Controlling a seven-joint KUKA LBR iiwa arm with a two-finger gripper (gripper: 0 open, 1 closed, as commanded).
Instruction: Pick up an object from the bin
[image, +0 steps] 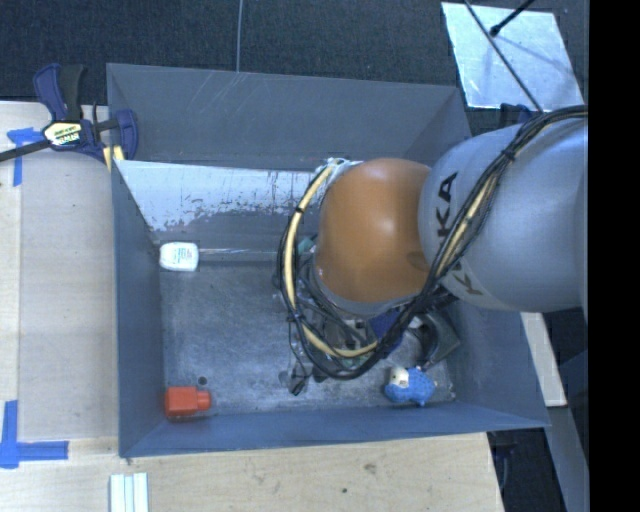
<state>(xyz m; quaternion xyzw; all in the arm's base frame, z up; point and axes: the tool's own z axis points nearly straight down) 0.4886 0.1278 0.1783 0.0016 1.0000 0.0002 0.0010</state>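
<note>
My gripper (298, 378) hangs low over the bin floor, near the middle of the front wall, mostly hidden under the arm's orange cover. A small blue thing with a white part (410, 387) lies to its right, against the front wall. In the front left corner, well away from the gripper, sits a red-orange block (187, 401). A small white flat piece (179, 257) rests at the back left, at the foot of the rear wall. The gripper touches none of these three.
The arm and its orange cover with looped yellow and black cables hang over the right half of the bin. A tiny dark speck (202, 381) lies just behind the red-orange block. Bare scuffed floor stretches left of the gripper.
</note>
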